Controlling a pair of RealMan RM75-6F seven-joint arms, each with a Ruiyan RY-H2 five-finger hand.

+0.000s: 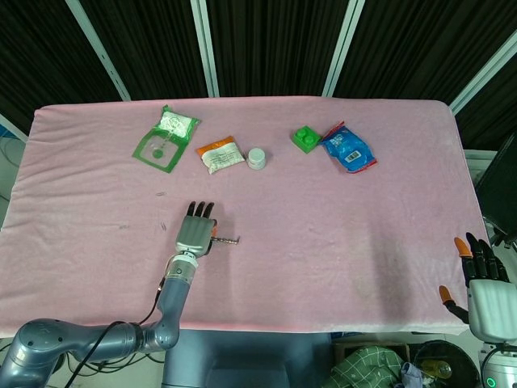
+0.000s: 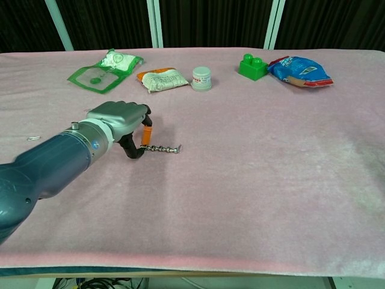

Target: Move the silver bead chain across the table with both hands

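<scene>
Right hand: right hand (image 1: 483,284) off the near right edge of the pink table (image 2: 252,180), well apart from the silver bead chain (image 2: 163,148); fingers apart and pointing forward, about level, nothing in them. Seen in the head view only.
Left arm: blue-grey forearm comes in from the near left, reaching toward the chain.
Left hand: left hand (image 2: 122,120) palm down on the cloth, at the chain's left end; thumb and an orange-tipped finger pinch that end, the other fingers stretched out forward.
Chain: short, lying flat on the table, left of centre; runs rightward from the left hand, its right end free on the cloth.
Beyond the chain, far row: white jar (image 2: 201,78) beyond the chain, a little to its right; orange-and-white packet (image 2: 159,79) just left of the jar.
Far left of chain: green packet (image 2: 103,70), flat, with a white lump at its upper end.
Far right of chain: green toy block (image 2: 253,66); blue snack bag (image 2: 299,71) just beside it on the right.
</scene>
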